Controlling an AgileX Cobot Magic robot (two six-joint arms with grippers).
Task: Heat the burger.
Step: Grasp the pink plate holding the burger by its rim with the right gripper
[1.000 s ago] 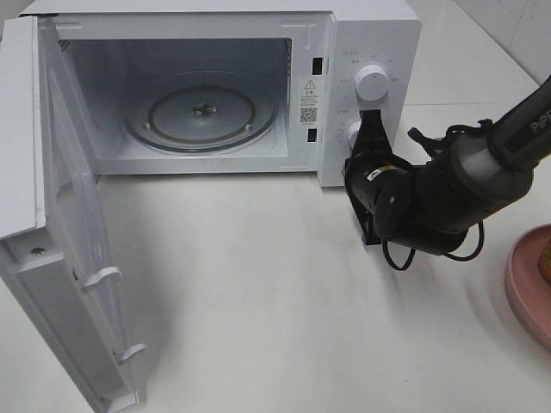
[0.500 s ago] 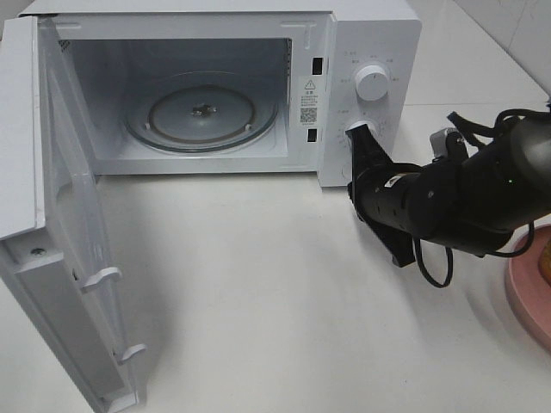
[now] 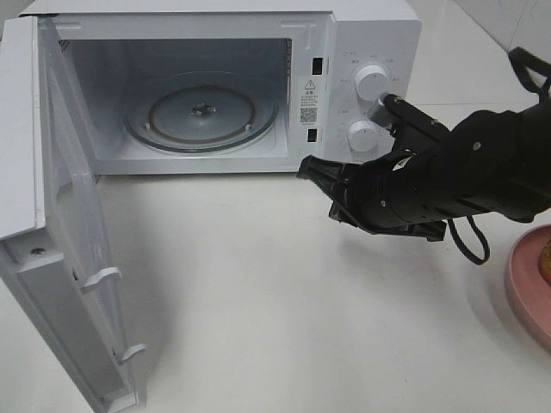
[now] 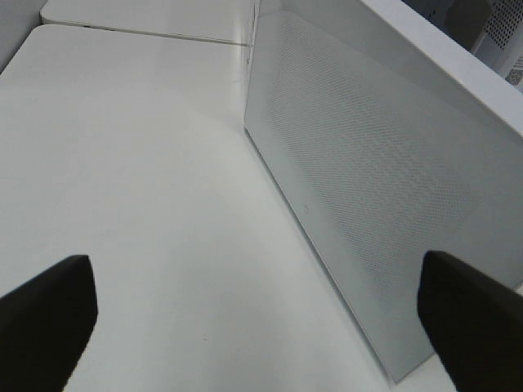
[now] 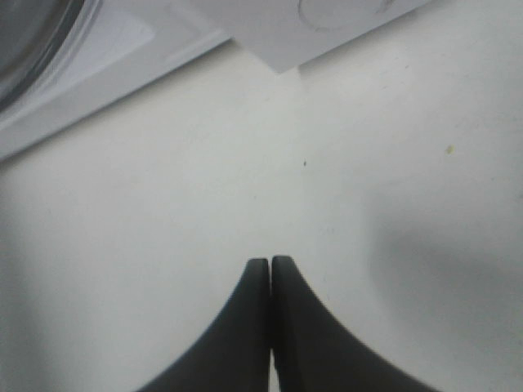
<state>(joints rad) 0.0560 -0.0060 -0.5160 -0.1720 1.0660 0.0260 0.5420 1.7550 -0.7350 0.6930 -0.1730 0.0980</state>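
The right tool (image 3: 304, 169) is closed, its two fingers pressed together with nothing between them. It hangs low over the tabletop (image 3: 258, 301), just in front of the microwave (image 3: 370, 34) and near the lower right corner of the opening. The left tool (image 4: 257, 306) is spread wide and holds nothing. It does not show in the high view, and its camera looks along a white dotted panel (image 4: 368, 180), most likely the outer face of the door (image 3: 60, 241). This door stands fully open, so the glass turntable (image 3: 202, 112) is bare and can receive food. The burger (image 3: 546, 260) is not inside: only a small sliver of it shows at the right edge of the high view, on the pink plate (image 3: 523, 288), well apart from the microwave. It seems that the oven is prepared and that fetching the burger is the step in hand; for this the right tool must first open. The left tool probably waits beside the door in order to push it shut later.
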